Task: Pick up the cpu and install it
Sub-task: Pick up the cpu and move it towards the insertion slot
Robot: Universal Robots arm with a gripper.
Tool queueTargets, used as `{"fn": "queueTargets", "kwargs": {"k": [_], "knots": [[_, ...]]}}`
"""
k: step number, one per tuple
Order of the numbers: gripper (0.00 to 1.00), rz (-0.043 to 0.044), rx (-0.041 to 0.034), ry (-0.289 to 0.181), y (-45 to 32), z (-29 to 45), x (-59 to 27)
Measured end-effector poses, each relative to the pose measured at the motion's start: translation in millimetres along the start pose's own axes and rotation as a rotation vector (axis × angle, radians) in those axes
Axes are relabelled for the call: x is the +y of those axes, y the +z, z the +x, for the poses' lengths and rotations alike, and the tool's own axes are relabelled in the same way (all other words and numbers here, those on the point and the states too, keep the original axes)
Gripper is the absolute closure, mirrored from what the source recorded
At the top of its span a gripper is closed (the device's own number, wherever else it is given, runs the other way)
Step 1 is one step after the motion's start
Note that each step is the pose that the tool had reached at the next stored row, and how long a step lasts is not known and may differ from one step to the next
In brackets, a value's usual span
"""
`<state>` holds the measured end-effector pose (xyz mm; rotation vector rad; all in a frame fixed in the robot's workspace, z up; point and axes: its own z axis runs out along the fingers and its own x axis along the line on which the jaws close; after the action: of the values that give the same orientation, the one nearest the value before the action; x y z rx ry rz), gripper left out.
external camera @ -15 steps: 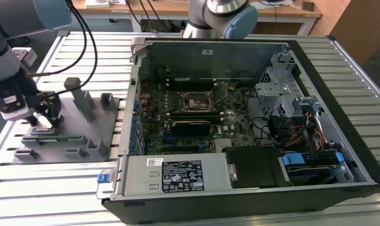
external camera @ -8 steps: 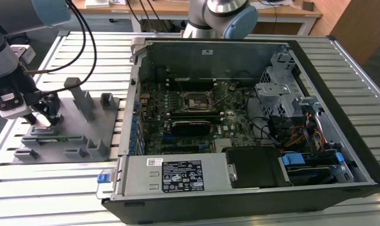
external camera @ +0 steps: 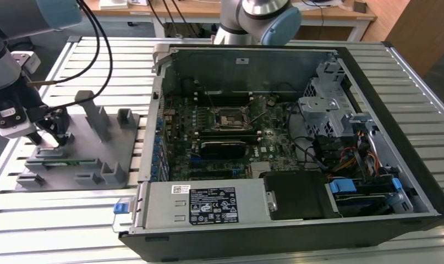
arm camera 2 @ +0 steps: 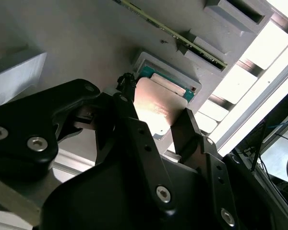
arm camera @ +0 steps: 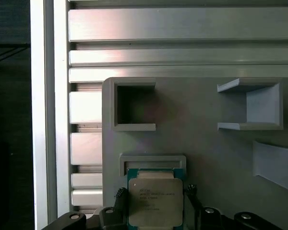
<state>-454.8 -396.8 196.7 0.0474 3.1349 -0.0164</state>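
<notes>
Two black fingers of the hand (arm camera 2: 156, 106) pinch the small flat square silver-topped, green-rimmed cpu (arm camera: 156, 206) by opposite edges, in its pocket on the grey plastic tray (arm camera: 206, 158). Probably light, rigid and slick-lidded; its underside is likely delicate, so an edge grip suits.

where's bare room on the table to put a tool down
In the exterior view, bare slats of the table lie below the grey fixture plate, left of the computer case, and above the plate. Crowded: the plate's holders, where the gripper clasps the cpu, and inside the case.
</notes>
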Motion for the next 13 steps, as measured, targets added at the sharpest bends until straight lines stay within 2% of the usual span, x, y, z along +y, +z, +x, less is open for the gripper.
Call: {"fn": "queueTargets", "kwargs": {"k": [13], "knots": [[0.46,-0.0022,-0.0006,0.000,-10.8,-0.1,-0.1]]}}
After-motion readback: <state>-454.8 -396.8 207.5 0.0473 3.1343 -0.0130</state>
